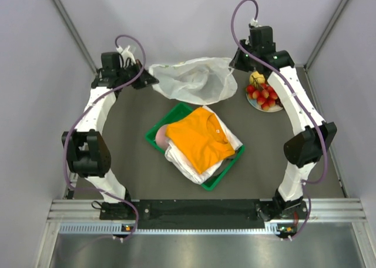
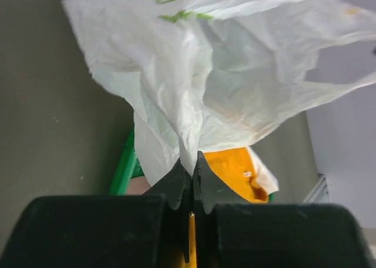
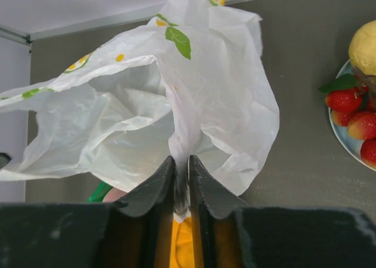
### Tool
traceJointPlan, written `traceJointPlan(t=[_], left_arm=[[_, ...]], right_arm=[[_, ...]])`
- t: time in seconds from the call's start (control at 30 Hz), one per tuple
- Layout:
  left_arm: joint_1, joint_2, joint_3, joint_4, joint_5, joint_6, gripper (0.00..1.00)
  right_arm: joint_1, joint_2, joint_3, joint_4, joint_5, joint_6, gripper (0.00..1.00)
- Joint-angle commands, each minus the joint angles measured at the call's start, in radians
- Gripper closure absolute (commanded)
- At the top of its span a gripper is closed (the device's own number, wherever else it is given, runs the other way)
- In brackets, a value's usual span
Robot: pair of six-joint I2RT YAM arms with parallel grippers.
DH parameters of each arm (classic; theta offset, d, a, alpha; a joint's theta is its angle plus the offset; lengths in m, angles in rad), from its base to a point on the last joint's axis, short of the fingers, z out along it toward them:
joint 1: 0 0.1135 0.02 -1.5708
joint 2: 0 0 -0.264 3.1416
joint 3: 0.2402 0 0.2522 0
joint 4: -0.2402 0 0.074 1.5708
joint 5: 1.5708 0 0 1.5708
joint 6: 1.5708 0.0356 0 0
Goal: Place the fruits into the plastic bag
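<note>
The bag [image 1: 191, 80] is held up above the far middle of the table, its long axis running left to right between the two arms. The left gripper [image 2: 191, 162] is pinching its left edge with jaws fully closed, and the right gripper [image 3: 181, 162] is nipping the right edge, jaws nearly together with film between them. The mouth seems to be gaping upward, though the folds are hiding it. The fruits [image 1: 263, 93] are sitting on a plate [image 1: 251, 102] just right of the bag, nearest the right arm
</note>
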Motion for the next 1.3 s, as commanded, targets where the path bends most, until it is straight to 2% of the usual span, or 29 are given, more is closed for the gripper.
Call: traceJointPlan(t=[0.0, 0.1, 0.17, 0.2, 0.3, 0.4, 0.57, 0.7, 0.87, 1.03, 1.27], left_arm=[[-0.029, -0.016, 0.123, 0.060, 0.088, -0.100, 1.00], [-0.039, 0.006, 0.126, 0.092, 0.131, -0.200, 1.00], [-0.045, 0.023, 0.125, 0.083, 0.142, -0.213, 1.00], [-0.052, 0.026, 0.125, 0.078, 0.142, -0.210, 1.00], [-0.055, 0.035, 0.125, 0.060, 0.133, -0.208, 1.00], [-0.056, 0.043, 0.129, 0.054, 0.124, -0.217, 1.00], [-0.056, 0.050, 0.137, 0.051, 0.113, -0.229, 1.00], [-0.056, 0.050, 0.140, 0.048, 0.113, -0.233, 1.00], [-0.056, 0.046, 0.151, 0.045, 0.114, -0.228, 1.00], [-0.058, 0.041, 0.136, 0.045, 0.099, -0.211, 1.00], [-0.058, 0.064, 0.157, 0.048, 0.094, -0.222, 1.00]], right_arm=[[0.001, -0.003, -0.001, -0.025, 0.066, -0.047, 0.75], [0.000, -0.009, -0.027, -0.028, 0.071, -0.056, 0.61], [0.000, -0.016, -0.048, -0.024, 0.071, -0.060, 0.53], [0.000, -0.023, -0.053, -0.021, 0.069, -0.065, 0.43], [0.000, -0.055, -0.082, -0.001, 0.066, -0.096, 0.29], [0.000, -0.095, -0.130, 0.027, 0.066, -0.154, 0.23], [0.000, -0.240, -0.293, 0.169, 0.019, -0.217, 0.20], [-0.013, -0.306, -0.361, 0.214, 0.034, -0.199, 0.18], [-0.104, -0.297, -0.322, 0.093, 0.037, -0.148, 0.20], [-0.187, -0.285, -0.274, -0.010, 0.037, -0.194, 0.23], [-0.227, -0.184, -0.168, -0.136, 0.158, -0.290, 0.24]])
